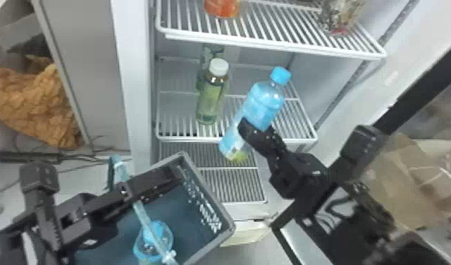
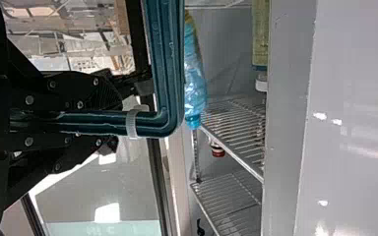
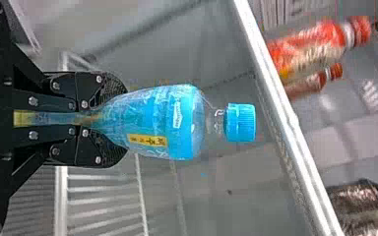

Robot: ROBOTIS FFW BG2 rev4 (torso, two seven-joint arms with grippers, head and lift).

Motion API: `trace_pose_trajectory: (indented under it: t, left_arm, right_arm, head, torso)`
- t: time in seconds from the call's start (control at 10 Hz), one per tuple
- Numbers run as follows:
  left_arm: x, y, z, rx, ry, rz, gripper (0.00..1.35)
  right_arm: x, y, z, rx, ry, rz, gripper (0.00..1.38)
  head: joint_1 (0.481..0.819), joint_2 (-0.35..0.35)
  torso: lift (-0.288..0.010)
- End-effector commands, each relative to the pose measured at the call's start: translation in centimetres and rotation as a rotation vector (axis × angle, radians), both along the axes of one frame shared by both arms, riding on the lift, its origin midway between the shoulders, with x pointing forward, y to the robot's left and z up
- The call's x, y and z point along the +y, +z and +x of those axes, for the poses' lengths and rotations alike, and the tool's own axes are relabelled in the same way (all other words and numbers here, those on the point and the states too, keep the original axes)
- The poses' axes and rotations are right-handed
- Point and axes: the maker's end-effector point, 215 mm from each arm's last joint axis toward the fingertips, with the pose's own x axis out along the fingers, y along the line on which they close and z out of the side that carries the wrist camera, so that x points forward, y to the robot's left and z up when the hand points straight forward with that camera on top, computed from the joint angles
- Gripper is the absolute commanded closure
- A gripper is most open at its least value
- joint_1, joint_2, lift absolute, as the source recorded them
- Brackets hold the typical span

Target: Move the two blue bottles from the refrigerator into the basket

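Transfer of the second blue bottle, directions read on the head view's clock face. The right claw (image 3: 119, 121) is closed on a blue bottle (image 1: 267, 102), which leans with its cap toward 1 o'clock, before the refrigerator shelf (image 1: 186, 138); a green bottle (image 1: 211, 98) stands on the shelf at its 9 o'clock. The basket (image 1: 208, 193) lies between 7 and 8 o'clock of the held bottle, its handle (image 2: 157, 123) clamped in the left claw (image 2: 113, 118). The other blue bottle (image 1: 144, 243) is inside. The next move likely requires carrying the bottle toward 7 o'clock, clear of rim and handle, then lowering and releasing it beside its counterpart.
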Motion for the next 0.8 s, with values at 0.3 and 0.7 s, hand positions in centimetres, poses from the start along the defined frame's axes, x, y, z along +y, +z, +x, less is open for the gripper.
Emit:
trace_pose_trajectory:
  t: [0.3, 0.7]
  left_arm:
    - [0.1, -0.1, 0.0, 0.003, 0.002, 0.004, 1.19]
    - [0.0, 0.2, 0.2, -0.005, 0.002, 0.002, 1.19]
  right_arm:
    - [5.1, 2.0, -6.9, 0.083, 0.147, 0.077, 1.27]
    - [8.7, -1.5, -9.0, 0.187, 0.272, 0.12, 1.19]
  head:
    - [0.695, -0.196]
    - [0.695, -0.132]
  torso:
    - [-0.216]
    - [-0.216]
